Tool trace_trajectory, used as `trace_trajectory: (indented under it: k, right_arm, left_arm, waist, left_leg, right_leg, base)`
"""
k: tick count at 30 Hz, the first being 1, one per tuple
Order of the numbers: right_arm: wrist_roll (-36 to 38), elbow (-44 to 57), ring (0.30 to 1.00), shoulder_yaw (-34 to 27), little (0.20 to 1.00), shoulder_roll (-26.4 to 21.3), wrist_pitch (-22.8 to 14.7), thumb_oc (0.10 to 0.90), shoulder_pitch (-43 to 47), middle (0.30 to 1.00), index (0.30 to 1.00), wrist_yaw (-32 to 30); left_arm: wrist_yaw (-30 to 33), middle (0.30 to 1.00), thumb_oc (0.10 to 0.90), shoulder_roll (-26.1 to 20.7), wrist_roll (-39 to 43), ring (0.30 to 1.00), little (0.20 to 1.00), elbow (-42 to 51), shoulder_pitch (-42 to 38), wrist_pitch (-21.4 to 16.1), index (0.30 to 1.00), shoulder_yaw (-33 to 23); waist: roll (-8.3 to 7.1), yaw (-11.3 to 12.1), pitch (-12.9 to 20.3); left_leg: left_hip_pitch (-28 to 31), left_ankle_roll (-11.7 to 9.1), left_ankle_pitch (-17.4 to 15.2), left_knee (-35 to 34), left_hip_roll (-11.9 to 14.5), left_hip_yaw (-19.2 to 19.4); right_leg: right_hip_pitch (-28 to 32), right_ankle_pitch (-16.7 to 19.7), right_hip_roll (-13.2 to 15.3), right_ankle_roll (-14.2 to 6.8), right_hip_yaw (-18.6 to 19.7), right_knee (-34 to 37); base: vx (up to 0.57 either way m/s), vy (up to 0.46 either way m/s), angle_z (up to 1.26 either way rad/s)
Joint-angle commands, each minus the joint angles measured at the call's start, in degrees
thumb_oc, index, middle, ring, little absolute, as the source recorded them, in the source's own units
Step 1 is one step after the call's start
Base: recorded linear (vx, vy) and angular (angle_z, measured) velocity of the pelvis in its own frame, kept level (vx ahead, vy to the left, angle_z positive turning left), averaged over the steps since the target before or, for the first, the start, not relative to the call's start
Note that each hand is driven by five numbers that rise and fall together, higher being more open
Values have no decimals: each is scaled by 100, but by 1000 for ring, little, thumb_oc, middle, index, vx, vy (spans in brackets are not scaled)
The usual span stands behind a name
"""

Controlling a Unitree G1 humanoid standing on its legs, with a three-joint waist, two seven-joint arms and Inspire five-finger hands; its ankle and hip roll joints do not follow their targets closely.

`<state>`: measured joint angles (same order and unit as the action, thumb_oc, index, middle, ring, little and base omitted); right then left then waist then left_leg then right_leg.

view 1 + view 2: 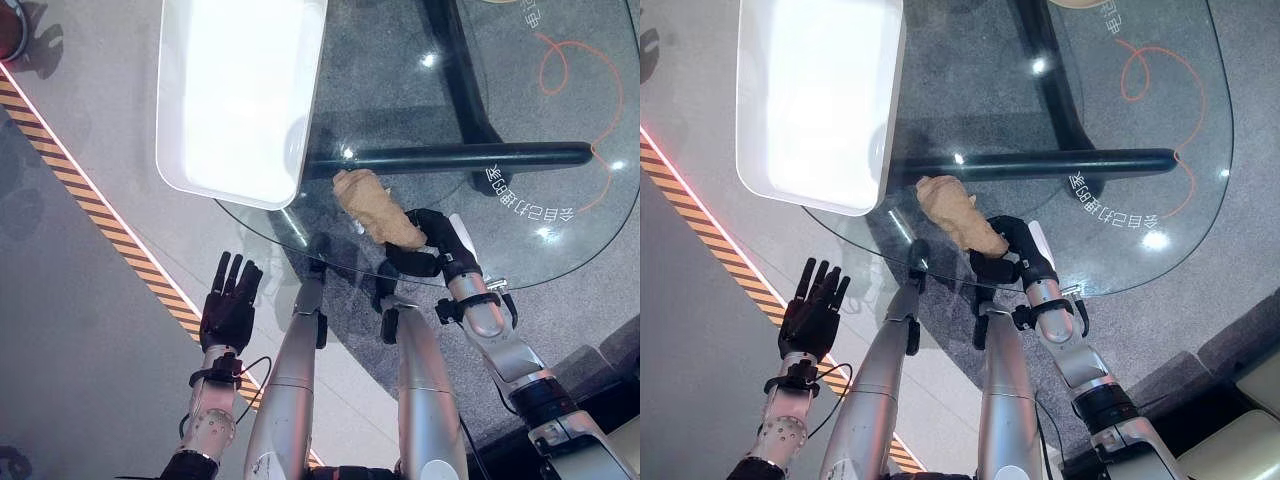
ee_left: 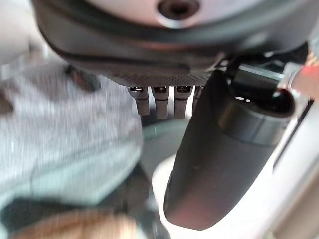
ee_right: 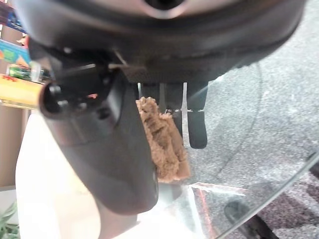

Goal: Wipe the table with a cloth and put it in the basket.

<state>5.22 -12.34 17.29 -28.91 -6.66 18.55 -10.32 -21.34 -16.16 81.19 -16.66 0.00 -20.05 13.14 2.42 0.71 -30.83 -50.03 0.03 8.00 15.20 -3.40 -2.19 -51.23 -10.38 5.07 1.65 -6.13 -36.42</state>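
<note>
A crumpled brown cloth [image 1: 372,205] is held above the round glass table [image 1: 530,250] near its front edge. My right hand [image 1: 432,250] is at the cloth's near end, fingers and thumb curled round it. In the right wrist view the cloth [image 3: 162,144] sits pinched between the thumb and the fingers [image 3: 197,124]. A white rectangular basket [image 1: 230,190] stands on the table's left part, just beyond and left of the cloth. My left hand [image 1: 230,305] hangs off the table at the lower left, over the floor, its fingers straight and holding nothing.
A dark bar [image 1: 460,157] of the table's frame runs under the glass just beyond the cloth. Yellow-and-black striped tape [image 1: 90,200] crosses the floor at the left. Bare glass extends to the right of the cloth.
</note>
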Motion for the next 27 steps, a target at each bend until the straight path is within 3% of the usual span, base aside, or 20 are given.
trace_trajectory:
  k: [1,10,14,22,27]
  right_arm:
    - [370,1085,300,-376,200,-101,-746,100,-202,300,300,36]
    - [917,1573,300,-480,200,-44,-1184,100,-364,300,300,326]
    - [1302,1898,300,-557,200,-79,-1562,100,-427,300,300,488]
    - [2717,2386,300,-706,200,6,-2300,100,-425,300,300,1424]
    - [3043,2598,300,-731,200,200,-2469,100,-476,300,300,1768]
  left_arm:
    - [-880,900,800,-5,393,900,900,699,540,168,900,36]
    - [-1837,900,800,-105,713,900,900,864,627,987,900,230]
    - [-2111,900,800,-191,698,900,900,792,689,1318,900,361]
    - [-2464,900,800,-293,765,900,900,959,642,1533,900,629]
    - [-2564,900,800,-309,873,900,900,1047,565,1554,900,734]
  waist:
    - [212,-55,104]
    - [169,-119,104]
    - [150,-166,104]
    - [113,-239,104]
    - [88,-298,104]
  left_leg:
    - [61,427,-1224,1232,-209,360]
    - [110,455,-1253,1247,-174,406]
    - [134,461,-1271,1245,-152,442]
    - [224,476,-1310,1212,-115,509]
    - [248,476,-1319,1192,-99,545]
  right_leg:
    - [137,929,-380,-98,109,1145]
    - [177,963,-397,-108,173,1147]
    - [205,985,-403,-121,219,1177]
    - [289,1024,-419,-155,286,1258]
    - [303,1063,-443,-178,328,1285]
  base:
    - [0,0,0]
    - [1,1,1]
    - [0,0,0]
    - [0,0,0]
    - [0,0,0]
